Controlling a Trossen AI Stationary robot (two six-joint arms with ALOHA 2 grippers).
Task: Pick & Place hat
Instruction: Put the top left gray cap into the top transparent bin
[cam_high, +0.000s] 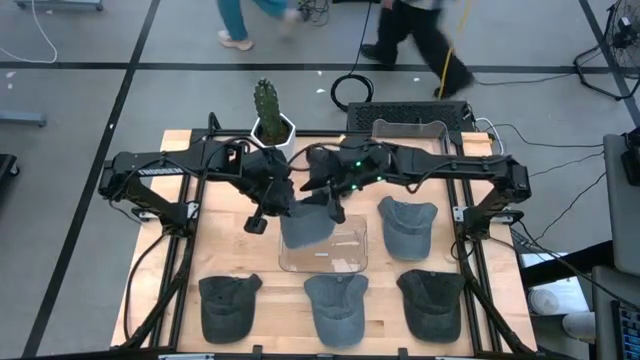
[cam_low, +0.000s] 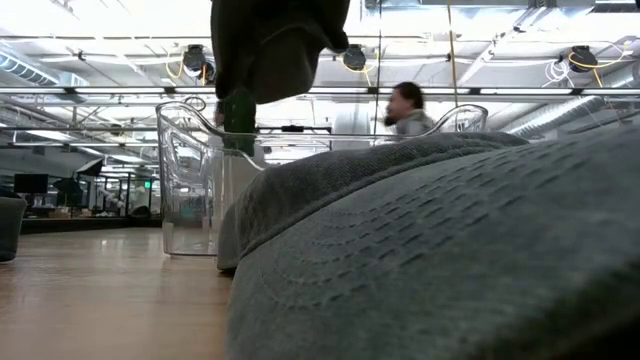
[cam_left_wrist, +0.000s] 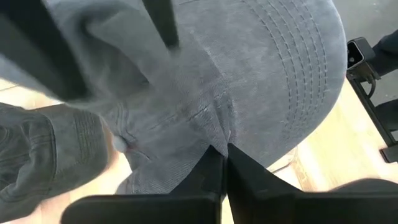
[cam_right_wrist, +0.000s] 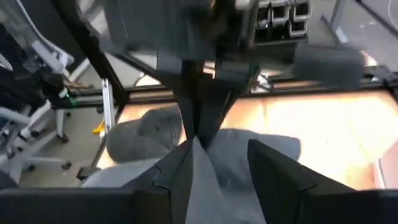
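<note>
The left hand (cam_high: 283, 205) is pinched tight on a grey hat (cam_high: 305, 228), which hangs over the clear bin (cam_high: 352, 262) in the middle of the bench (cam_high: 180, 262). The right hand (cam_high: 328, 205), fingers apart, touches the cloth alongside. Best to lower the hat squarely inside the walls, then let go.

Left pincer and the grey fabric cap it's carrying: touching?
Touching. The left wrist view shows the left pincer closed tip to tip, pinching a fold of the grey fabric cap.
</note>
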